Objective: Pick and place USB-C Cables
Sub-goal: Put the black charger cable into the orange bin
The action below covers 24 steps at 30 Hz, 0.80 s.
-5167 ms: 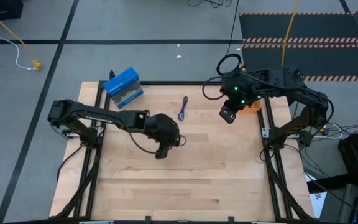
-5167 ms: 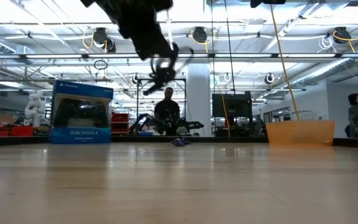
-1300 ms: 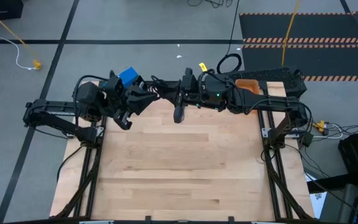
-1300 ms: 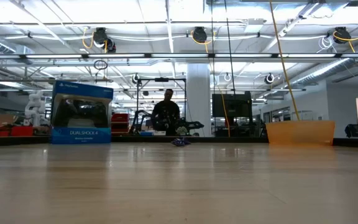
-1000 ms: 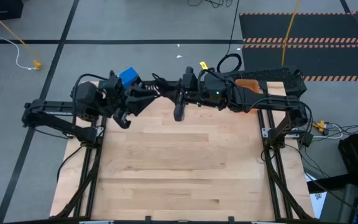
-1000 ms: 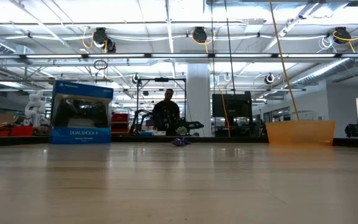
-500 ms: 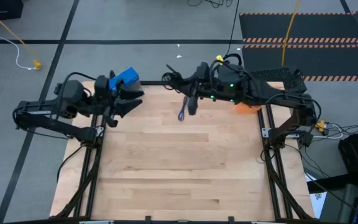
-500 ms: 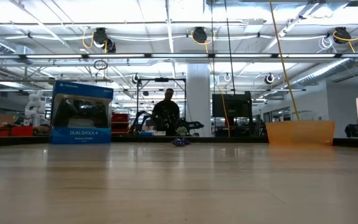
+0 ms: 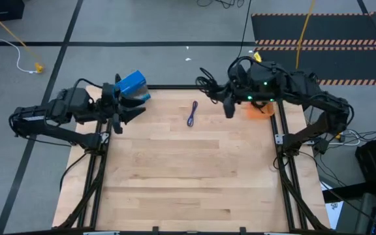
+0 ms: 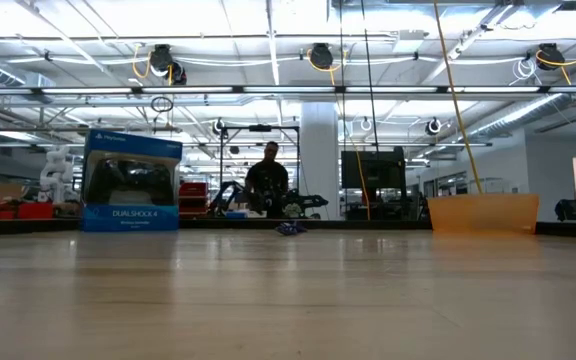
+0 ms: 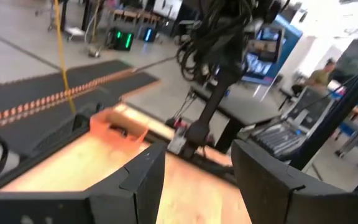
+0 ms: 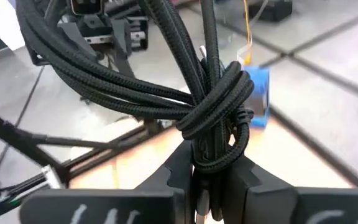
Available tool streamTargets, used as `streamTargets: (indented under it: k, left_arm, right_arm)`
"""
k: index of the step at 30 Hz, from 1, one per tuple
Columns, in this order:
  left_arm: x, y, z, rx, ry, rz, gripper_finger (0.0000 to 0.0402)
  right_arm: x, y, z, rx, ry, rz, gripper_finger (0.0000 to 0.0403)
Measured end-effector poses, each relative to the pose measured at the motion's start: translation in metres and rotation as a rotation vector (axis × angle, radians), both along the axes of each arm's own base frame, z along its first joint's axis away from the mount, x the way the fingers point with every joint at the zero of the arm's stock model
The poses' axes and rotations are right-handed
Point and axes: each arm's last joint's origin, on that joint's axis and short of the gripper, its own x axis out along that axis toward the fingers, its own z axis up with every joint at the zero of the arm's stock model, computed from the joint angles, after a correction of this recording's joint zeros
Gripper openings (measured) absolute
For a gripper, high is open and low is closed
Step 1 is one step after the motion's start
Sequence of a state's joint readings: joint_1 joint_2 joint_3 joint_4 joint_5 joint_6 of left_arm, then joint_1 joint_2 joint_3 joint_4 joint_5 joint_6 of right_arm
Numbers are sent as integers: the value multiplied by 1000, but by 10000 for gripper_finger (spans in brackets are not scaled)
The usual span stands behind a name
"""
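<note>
A black USB-C cable (image 9: 205,82), a bundle of braided loops, is held above the table's far edge by my right gripper (image 9: 215,91), which is shut on it. A purple-blue USB-C cable (image 9: 192,114) lies folded flat on the wood near the far edge and shows small in the low view (image 10: 288,228). My left gripper (image 9: 140,106) hovers open at the far left, beside the blue box (image 9: 132,85), with nothing between its fingers (image 11: 143,177). Neither gripper shows in the low view. My right gripper pinches the black cable's wrapped middle (image 12: 215,146) between its two fingers (image 12: 178,165). The knot of strands sits in the gap and the loose loops (image 12: 104,74) fan out beyond the fingertips. The cable is lifted clear of the table.
An orange bin (image 9: 261,109) stands at the far right, partly under my right arm, and shows in the low view (image 10: 483,212). The blue box (image 10: 131,180) stands at the far left corner. The black frame rails (image 9: 281,140) run along both table sides.
The two grippers met over the far middle with the black cable between them. My left gripper has drawn back toward the table's left edge, away from the cable. My right gripper has carried the cable toward the right, nearer the orange bin.
</note>
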<state>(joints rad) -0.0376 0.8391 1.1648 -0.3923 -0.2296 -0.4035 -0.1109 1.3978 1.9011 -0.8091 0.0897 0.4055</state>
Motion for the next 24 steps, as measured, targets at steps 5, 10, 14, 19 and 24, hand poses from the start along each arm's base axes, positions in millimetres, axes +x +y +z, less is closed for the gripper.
streamTargets:
  k: [5,10,14,19,24]
  left_arm:
    - [3,0,-10,-16,94,10,186]
    - [8,0,-16,-20,146,12,186]
    - [10,0,-20,-35,182,15,186]
    - [13,0,-27,-62,241,22,186]
    - [18,0,-33,-69,295,26,186]
  right_arm:
    - [-15,-1,-6,94,95,15,34]
    - [-24,-2,-16,179,217,34,33]
    - [-31,-1,-25,242,330,40,33]
    - [-42,1,-35,310,479,23,33]
    - [-54,3,-44,371,625,-15,33]
